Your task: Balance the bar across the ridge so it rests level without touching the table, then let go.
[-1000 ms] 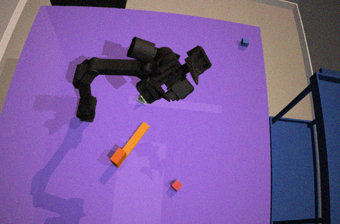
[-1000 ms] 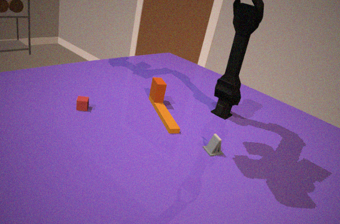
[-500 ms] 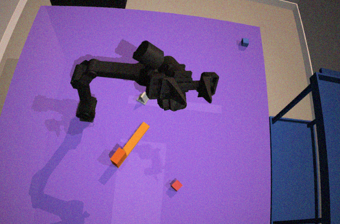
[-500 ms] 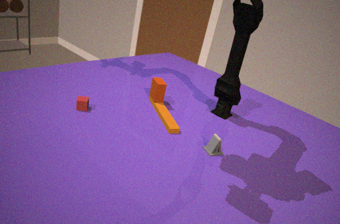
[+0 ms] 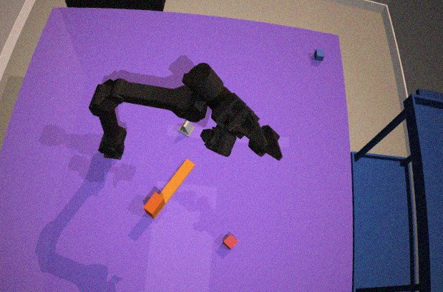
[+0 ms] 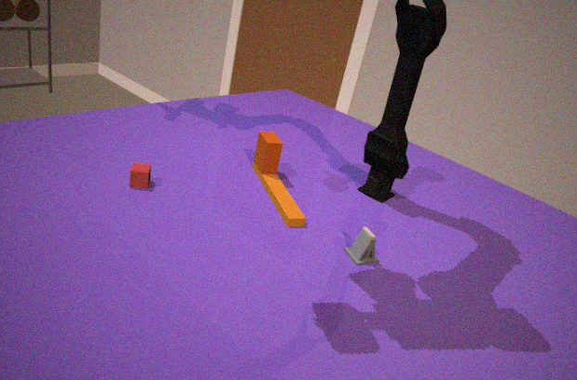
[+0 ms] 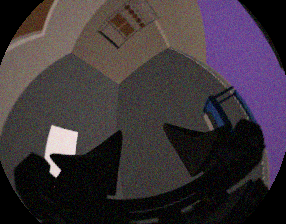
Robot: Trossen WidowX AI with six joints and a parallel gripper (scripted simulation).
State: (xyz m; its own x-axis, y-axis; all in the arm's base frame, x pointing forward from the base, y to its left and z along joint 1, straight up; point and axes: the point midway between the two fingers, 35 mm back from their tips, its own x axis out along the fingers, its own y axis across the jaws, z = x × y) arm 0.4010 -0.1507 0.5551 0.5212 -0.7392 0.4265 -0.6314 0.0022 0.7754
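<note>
The orange bar (image 5: 179, 177) (image 6: 282, 200) lies flat on the purple table (image 5: 274, 215) (image 6: 124, 279), with a taller orange block (image 5: 154, 205) (image 6: 268, 151) on one end. The small grey ridge (image 5: 185, 125) (image 6: 363, 247) stands apart from the bar's free end, close to the arm. My gripper (image 5: 243, 147) (image 7: 143, 129) is open and empty. It hangs in the air to the right of the ridge, well away from the bar. In the wrist view the fingers point at the room's walls, with nothing between them. The gripper is outside the exterior view.
A red cube (image 5: 230, 241) (image 6: 140, 175) sits on the table off to the side of the bar. A blue cube (image 5: 319, 54) sits near a far corner. A blue rack (image 5: 417, 179) stands beside the table. The arm's base (image 5: 111, 147) (image 6: 380, 182) stands near the ridge.
</note>
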